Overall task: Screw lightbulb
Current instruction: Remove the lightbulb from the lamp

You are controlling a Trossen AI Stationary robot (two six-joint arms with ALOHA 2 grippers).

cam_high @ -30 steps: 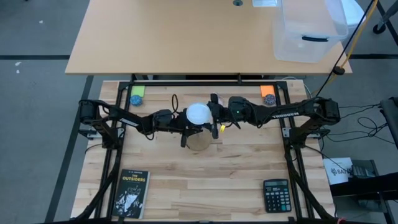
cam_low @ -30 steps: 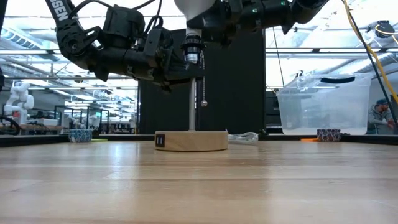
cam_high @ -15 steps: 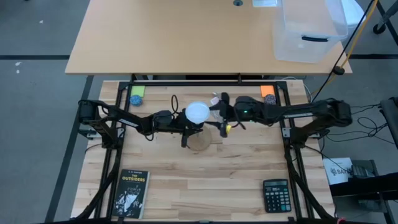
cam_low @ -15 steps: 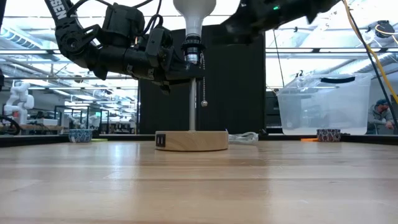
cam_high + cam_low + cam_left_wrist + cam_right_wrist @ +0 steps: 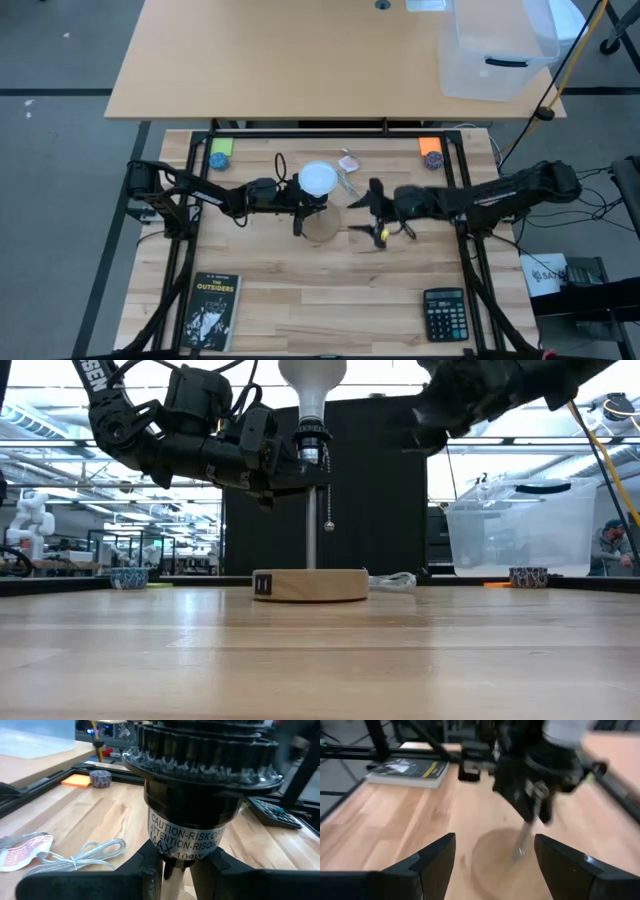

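bulb: I see the lightbulb (image 5: 312, 382) seated upright in the black socket (image 5: 311, 442) on top of the lamp stand (image 5: 309, 583); globe cut off at the top edge in the low view.
left gripper: left gripper (image 5: 298, 205) pinches the stand's pole just under the socket, fingers (image 5: 145, 870) pressed on either side of it.
right gripper: right gripper (image 5: 376, 215) is off to the side of the stand, clear of the bulb, fingers (image 5: 435, 857) spread, holding nothing.
progress: my read, bulb is in and looks straight, so screwing is done or nearly so. Left to do: release the pole.
can't tell: thread depth is hidden inside the socket, so I can't confirm it's tight. Right wrist view is smeared; bulb barely readable there.
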